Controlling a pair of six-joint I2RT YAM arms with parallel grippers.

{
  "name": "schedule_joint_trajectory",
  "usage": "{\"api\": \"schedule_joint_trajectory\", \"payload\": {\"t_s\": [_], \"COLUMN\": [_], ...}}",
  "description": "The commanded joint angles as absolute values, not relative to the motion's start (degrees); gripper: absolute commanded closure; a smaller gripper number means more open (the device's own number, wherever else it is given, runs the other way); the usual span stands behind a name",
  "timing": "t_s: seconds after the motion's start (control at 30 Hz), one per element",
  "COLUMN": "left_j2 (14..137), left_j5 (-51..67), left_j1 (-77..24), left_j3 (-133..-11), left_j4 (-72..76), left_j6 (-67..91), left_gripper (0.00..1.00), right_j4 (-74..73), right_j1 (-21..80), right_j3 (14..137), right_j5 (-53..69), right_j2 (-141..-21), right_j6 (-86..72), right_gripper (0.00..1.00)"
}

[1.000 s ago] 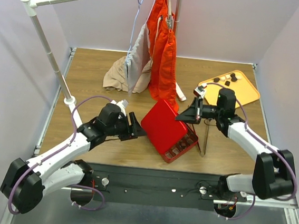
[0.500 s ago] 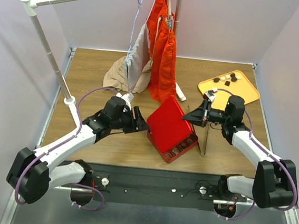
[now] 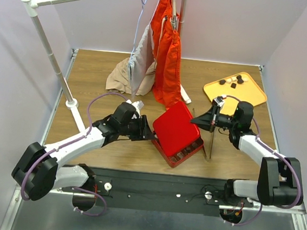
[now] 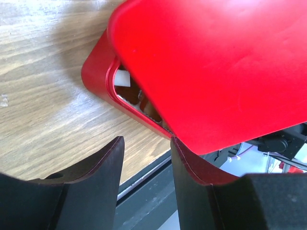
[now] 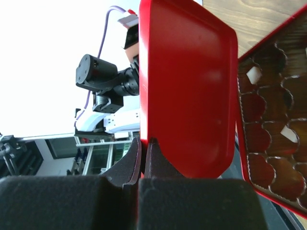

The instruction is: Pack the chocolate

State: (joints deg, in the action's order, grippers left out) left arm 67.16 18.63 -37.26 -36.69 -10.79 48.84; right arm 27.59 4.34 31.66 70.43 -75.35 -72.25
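Right wrist view shows the chocolate [image 5: 253, 74] as small lumps in the red box [image 4: 96, 72], set in its scalloped cells, two white, the rest dark (more sit loose on the yellow tray [image 3: 251, 93]). They lie just beside the right gripper [image 5: 144, 143], which is clamped on the edge of the red lid [image 5: 192, 86]. The left gripper [image 4: 146, 140], jaws part-way apart and empty, sits at the box's left corner. Since a second ago the lid has tipped lower over the box and the left gripper has drawn nearer.

a robot lab cell: bare lilac walls [image 3: 306, 53] enclose a wooden table [image 3: 92, 71] with bolted arms [image 3: 77, 143].
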Motion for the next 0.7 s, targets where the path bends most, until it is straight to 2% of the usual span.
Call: {"api": "schedule_joint_trajectory", "payload": {"t_s": [0.0, 0.5, 0.57, 0.67], "left_j2": [67.59, 71.37, 71.89, 72.86], "left_j5": [18.54, 19.6, 19.95, 20.21], "left_j1": [-37.53, -37.62, -37.62, -37.62], "left_j3": [-36.12, -35.51, -35.68, -36.04], "left_j4": [-8.7, -5.28, -4.66, -4.22], "left_j6": [47.99, 46.93, 46.93, 46.76], "left_gripper": [0.47, 0.47, 0.47, 0.47], "right_j4": [29.44, 24.45, 16.23, 13.54], "right_j1": [2.29, -1.49, -2.19, -2.98], "right_j3": [27.61, 24.34, 25.22, 26.02], "right_j5": [72.42, 70.4, 69.61, 68.29], "right_j2": [-75.76, -76.11, -76.11, -76.11], "right_j6": [-72.16, -67.42, -61.39, -58.63], "right_gripper": [0.99, 0.99, 0.94, 0.84]}}
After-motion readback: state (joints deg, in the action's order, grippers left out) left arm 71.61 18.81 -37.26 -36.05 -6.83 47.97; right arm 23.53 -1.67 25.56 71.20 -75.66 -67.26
